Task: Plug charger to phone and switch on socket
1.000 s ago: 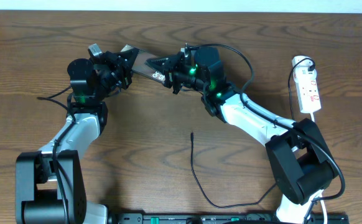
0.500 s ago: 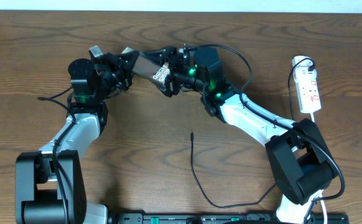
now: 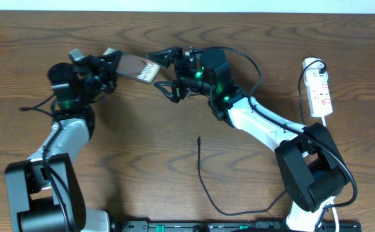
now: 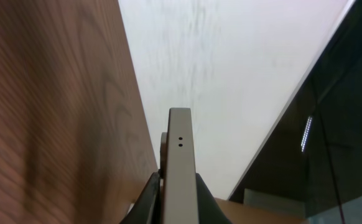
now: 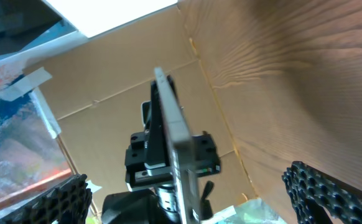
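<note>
Over brown wooden counter (image 3: 142, 129): grips raised phone (image 3: 139, 67) with clenched left end effector (image 3: 116, 63); holds right end effector (image 3: 164, 72) released, spread wide beside phone; charger (image 3: 203, 174) loose mid-counter.

The work surface was a dark brown wood-grain table (image 3: 142, 154). The charger (image 3: 201, 174) lay on it near centre, its thin black cable curving toward the near edge, connector tip (image 3: 199, 138) pointing away. The socket (image 3: 319, 90) lay flat near the right edge, well apart from that tip.
</note>
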You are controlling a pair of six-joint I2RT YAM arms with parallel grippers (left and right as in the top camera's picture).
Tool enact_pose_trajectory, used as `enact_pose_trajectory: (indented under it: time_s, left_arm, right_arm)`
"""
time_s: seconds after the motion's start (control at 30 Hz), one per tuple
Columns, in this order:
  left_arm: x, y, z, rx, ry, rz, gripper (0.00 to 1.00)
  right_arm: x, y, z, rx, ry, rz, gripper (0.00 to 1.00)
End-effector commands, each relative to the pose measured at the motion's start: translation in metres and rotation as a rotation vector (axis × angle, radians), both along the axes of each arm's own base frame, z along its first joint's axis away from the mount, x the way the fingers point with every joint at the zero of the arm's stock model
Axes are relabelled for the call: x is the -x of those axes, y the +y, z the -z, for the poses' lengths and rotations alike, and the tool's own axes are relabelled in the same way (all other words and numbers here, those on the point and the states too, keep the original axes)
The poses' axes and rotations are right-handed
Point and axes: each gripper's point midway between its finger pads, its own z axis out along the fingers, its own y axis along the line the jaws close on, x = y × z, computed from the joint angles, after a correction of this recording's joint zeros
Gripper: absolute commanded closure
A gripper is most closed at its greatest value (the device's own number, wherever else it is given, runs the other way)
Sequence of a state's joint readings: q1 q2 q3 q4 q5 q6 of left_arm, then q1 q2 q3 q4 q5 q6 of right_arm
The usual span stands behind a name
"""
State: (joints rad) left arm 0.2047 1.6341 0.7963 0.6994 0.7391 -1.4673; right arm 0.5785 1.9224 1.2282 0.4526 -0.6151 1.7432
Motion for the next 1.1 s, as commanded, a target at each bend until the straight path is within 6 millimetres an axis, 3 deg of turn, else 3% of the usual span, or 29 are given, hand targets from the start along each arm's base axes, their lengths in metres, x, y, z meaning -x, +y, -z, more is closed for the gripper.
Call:
enact_pose_trajectory:
  time_s: [0.0, 0.17, 0.3, 0.47, 0.77, 0.93, 1.07]
  left_arm:
    - [0.007, 0.016, -0.018, -0.032, -0.071, 0.043, 0.92]
    - [0.017, 0.047, -0.02, -0.066, -0.105, 0.048, 0.92]
    - [0.03, 0.059, -0.023, -0.109, -0.155, 0.108, 0.93]
    - [0.049, 0.047, -0.029, -0.168, -0.246, 0.261, 0.92]
    - [0.078, 0.02, -0.036, -0.293, -0.453, 0.501, 0.92]
    - [0.091, 0.011, -0.039, -0.343, -0.555, 0.591, 0.92]
    - [0.091, 0.011, -0.039, -0.365, -0.575, 0.591, 0.92]
  right_arm:
    - [0.001, -0.002, 0.0, 0.02, -0.019, -0.019, 0.01]
    - [0.003, -0.003, 0.009, 0.058, -0.013, -0.027, 0.01]
    - [0.004, -0.003, 0.01, 0.078, -0.059, -0.039, 0.01]
    - [0.01, 0.001, 0.009, 0.121, -0.205, -0.108, 0.06]
    - [0.032, 0.004, 0.019, 0.21, -0.47, -0.293, 0.04]
    - [0.03, -0.009, 0.035, 0.269, -0.465, -0.318, 0.04]
    - [0.027, -0.023, 0.034, 0.262, -0.472, -0.353, 0.04]
